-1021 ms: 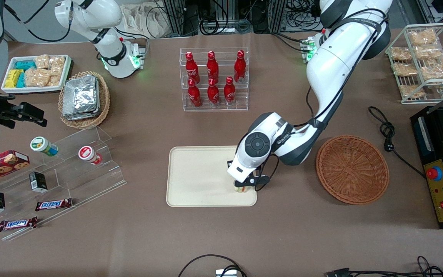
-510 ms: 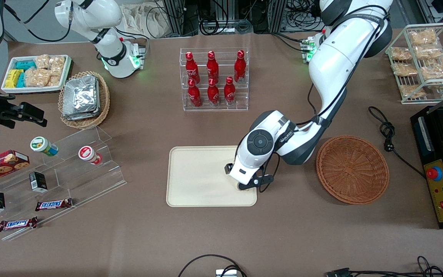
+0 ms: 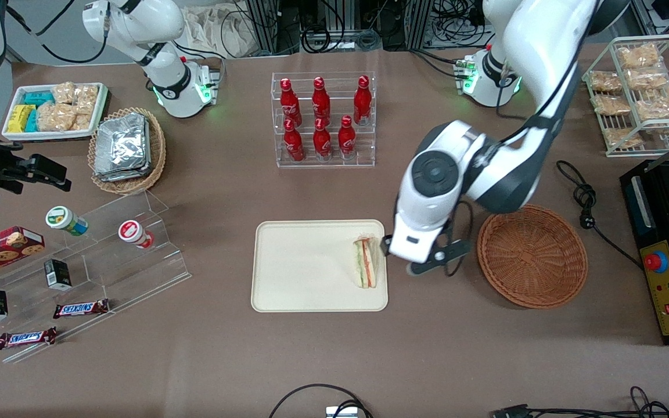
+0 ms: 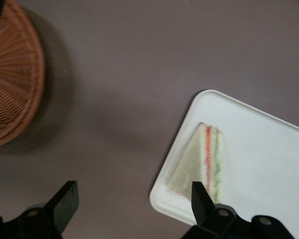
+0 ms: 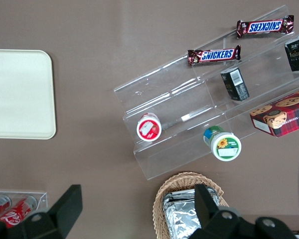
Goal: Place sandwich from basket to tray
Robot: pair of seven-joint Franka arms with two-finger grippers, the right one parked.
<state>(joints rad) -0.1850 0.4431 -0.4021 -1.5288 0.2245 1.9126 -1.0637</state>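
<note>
End effector [image 4: 132,201] wide open, empty, above bare desk [image 3: 427,348] between tray [image 3: 305,267] and woven basket [image 3: 532,255]. Triangular sandwich [image 3: 366,262] lies on smooth tray, at basket-side rim.

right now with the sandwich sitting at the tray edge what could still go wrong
1. The sandwich lies right by the rim of the tray nearest the basket, so a bump or a shift of the tray could tip it over the low edge onto the table.
2. The hand is open above bare table just beside that rim; a low sweep toward the tray might clip the sandwich.
</note>
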